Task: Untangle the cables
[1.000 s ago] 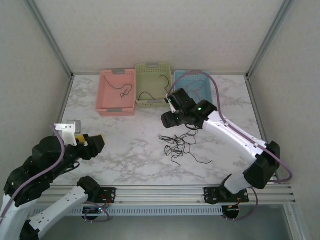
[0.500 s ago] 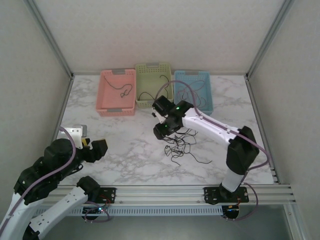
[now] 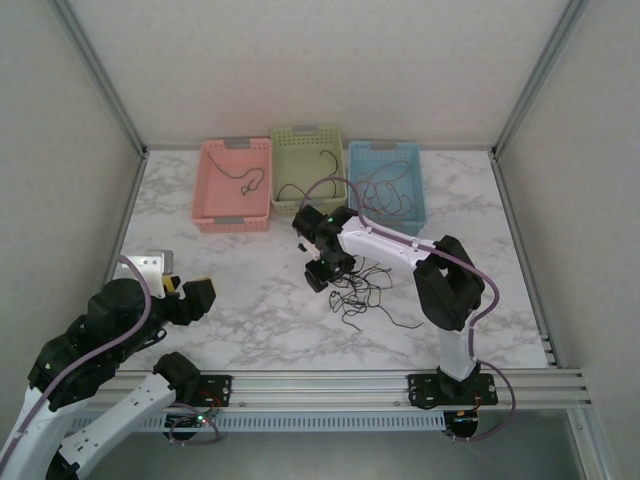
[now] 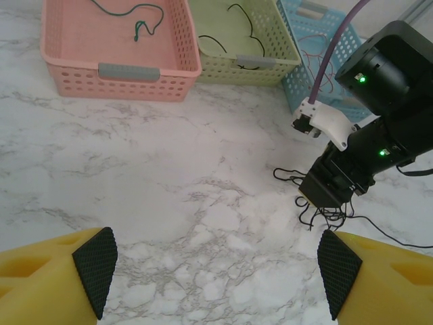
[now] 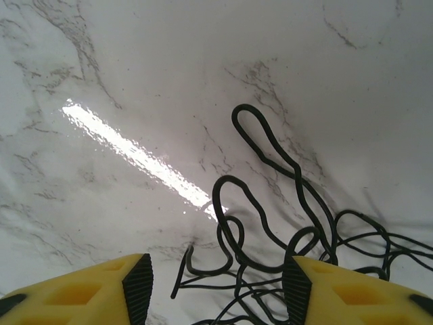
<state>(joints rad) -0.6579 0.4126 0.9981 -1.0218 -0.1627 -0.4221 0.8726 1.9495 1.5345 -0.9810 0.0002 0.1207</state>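
Your left tool (image 4: 216,271) hangs high over the desk's (image 3: 250,310) left side, spread wide and empty, probably parked clear; your right tool (image 5: 218,288) hovers low over the left fringe of the tangled cables (image 5: 270,203), fingers parted around nothing, poised to pick a loop; beyond, the pink basket (image 3: 235,218), green basket (image 3: 307,131) and blue basket (image 3: 418,190) hold separated wires.
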